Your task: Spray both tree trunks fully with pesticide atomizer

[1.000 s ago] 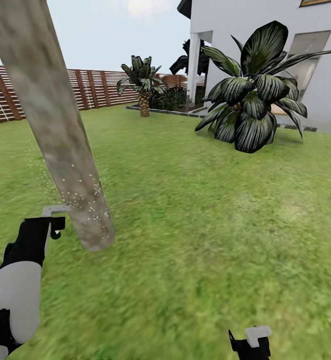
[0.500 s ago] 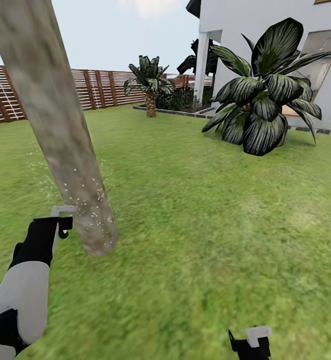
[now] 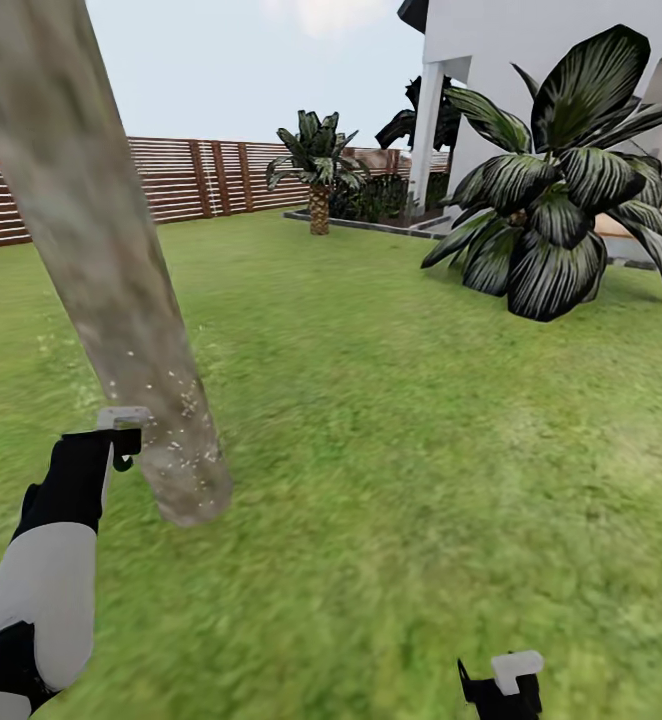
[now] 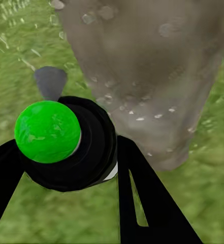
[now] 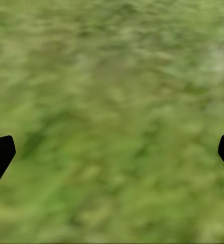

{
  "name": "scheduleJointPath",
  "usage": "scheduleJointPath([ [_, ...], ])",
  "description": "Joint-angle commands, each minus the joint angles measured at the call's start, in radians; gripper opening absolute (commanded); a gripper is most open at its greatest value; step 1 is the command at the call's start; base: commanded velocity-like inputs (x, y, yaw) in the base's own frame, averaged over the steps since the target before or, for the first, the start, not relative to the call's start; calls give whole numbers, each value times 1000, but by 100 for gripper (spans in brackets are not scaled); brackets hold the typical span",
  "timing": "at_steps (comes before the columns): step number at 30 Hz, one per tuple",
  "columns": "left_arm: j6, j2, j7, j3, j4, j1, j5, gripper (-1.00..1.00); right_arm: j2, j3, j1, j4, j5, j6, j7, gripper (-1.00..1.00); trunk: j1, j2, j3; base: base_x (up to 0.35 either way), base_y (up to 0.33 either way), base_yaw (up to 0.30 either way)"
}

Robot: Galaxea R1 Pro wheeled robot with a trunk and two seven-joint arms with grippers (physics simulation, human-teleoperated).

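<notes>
Trunk [image 3: 101, 250] grey-beige, mottled, pale specks low down. Lawn [image 3: 421, 420] green. Fence [image 3: 171, 180] brown slats. Atomizer [image 4: 66, 142] black, top bright green. Palm leaves [image 3: 561, 170] dark, pale-streaked.

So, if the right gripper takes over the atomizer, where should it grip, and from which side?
Probably the round dark body of the atomizer, just under the green top. The left fingers flank that body on two sides and the trunk stands close ahead. So come from the open side away from the trunk, jaws crosswise to the left ones.
</notes>
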Motion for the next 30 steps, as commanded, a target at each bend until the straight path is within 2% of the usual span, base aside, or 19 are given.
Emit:
scheduleJointPath([
  [1,0,0,0,0,0,0,-1,-100,0,0,0,0,0,0,0,100,0,0,0,210,-204,0],
  [9,-1,0,0,-1,0,0,-1,-100,0,0,0,-1,0,0,1,100,0,0,0,158,-228,0],
  [17,1,0,0,0,0,-1,-1,-100,0,0,0,0,0,0,1,100,0,0,0,16,-177,0],
  [30,1,0,0,2,1,-1,-3,-100,0,0,0,-2,0,0,1,100,0,0,0,-174,-197,0],
])
